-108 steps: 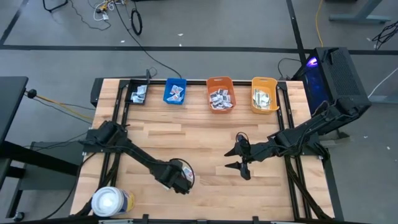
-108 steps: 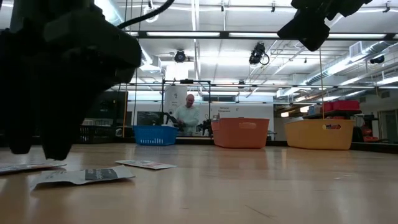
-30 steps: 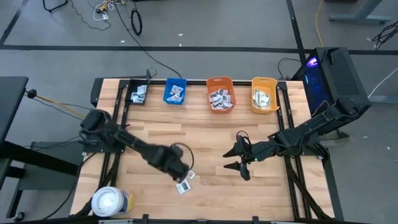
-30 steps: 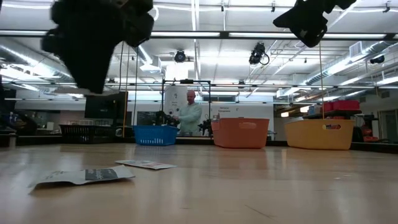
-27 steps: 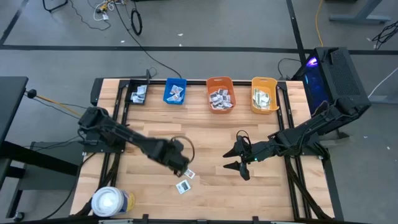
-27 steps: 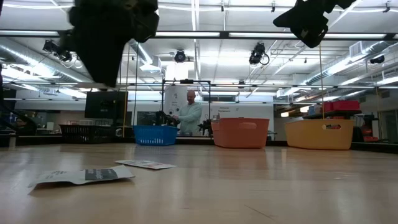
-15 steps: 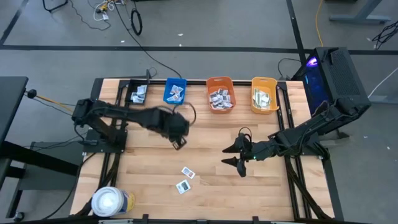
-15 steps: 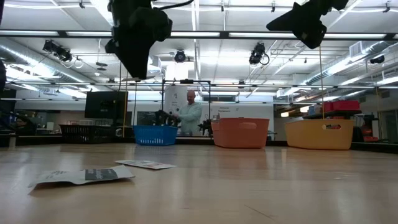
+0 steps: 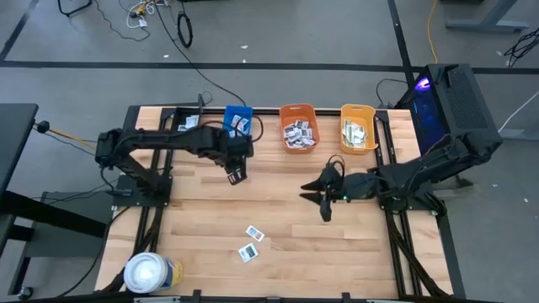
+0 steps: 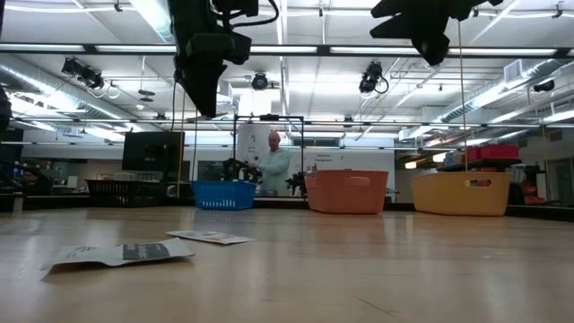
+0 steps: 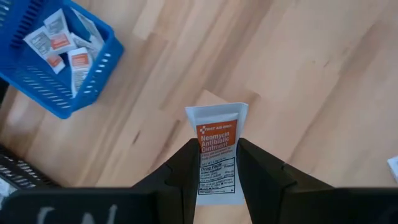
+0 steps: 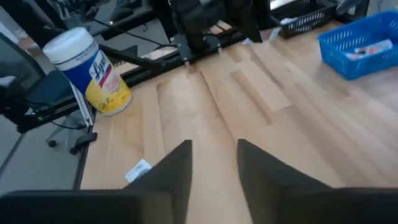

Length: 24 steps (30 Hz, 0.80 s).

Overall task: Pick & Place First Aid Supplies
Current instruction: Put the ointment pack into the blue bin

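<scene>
Left pincer (image 11: 216, 163) raised above the wooden surface (image 9: 278, 194) just in front of the blue bin (image 9: 237, 123), clenched on a white ointment packet (image 11: 215, 151) with red print, standing upright between the fingers. Two more packets (image 9: 250, 242) lying flat on the surface nearer the front edge, well apart from either arm. Right pincer (image 9: 323, 199) hanging over mid-surface in front of the orange bin (image 9: 298, 126), fingers parted, gripping nothing.

White red-printed ointment packet (image 11: 216, 155) held upright; two packets (image 9: 250, 241) lie flat on wood.
</scene>
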### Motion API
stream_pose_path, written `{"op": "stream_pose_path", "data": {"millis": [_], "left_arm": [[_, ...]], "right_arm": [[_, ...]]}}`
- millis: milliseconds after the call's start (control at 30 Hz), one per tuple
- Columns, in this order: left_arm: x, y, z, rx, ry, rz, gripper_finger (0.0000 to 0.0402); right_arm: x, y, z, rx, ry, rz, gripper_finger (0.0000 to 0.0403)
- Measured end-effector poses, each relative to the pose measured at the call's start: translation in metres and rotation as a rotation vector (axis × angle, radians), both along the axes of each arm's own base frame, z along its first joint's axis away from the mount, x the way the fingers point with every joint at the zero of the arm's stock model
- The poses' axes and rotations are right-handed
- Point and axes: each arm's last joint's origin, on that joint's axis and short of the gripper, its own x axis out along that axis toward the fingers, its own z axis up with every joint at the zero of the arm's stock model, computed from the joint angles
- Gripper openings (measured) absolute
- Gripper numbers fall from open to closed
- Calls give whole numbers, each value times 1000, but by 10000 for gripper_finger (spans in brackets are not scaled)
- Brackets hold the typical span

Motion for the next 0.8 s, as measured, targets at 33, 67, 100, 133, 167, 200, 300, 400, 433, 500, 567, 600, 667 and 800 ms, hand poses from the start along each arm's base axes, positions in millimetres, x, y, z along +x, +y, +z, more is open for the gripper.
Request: {"op": "stream_pose_path", "data": {"millis": [33, 67, 100, 133, 167, 200, 300, 400, 433, 500, 567, 600, 667, 800], "left_arm": [[-1, 4, 0, 2, 4, -1, 110], [-1, 7, 0, 1, 5, 6, 110], [-2, 11, 0, 2, 6, 12, 110], [-2, 14, 0, 2, 9, 12, 110], [-3, 17, 0, 2, 10, 10, 110], [-3, 20, 0, 3, 12, 5, 110], [-3, 30, 0, 13, 1, 10, 110], [-4, 41, 1, 23, -10, 20, 110], [-4, 46, 1, 31, -17, 18, 110], [-5, 54, 2, 44, -30, 26, 110], [-6, 63, 3, 53, -44, 51, 110], [-7, 67, 3, 55, -48, 65, 110], [-9, 76, 3, 61, -61, 93, 110], [-13, 95, 5, 78, -100, 153, 110]], "right_arm": [[-2, -4, 3, -3, -4, 4, 120], [-4, -8, 6, -3, -9, 4, 105], [-7, -12, 9, -4, -14, 0, 91], [-10, -17, 12, -8, -17, -3, 76], [-13, -21, 14, -14, -17, -7, 61], [-16, -25, 16, -26, -12, -11, 47], [-27, -36, 20, -70, 12, -23, 12], [-36, -47, 23, -117, 38, -54, 7], [-39, -51, 24, -127, 45, -76, 9], [-44, -58, 25, -158, 62, -117, 11], [-50, -64, 26, -201, 81, -133, 8], [-53, -67, 27, -224, 91, -138, 5], [-58, -72, 27, -253, 109, -149, 3], [-64, -79, 28, -257, 123, -179, 6]]}}
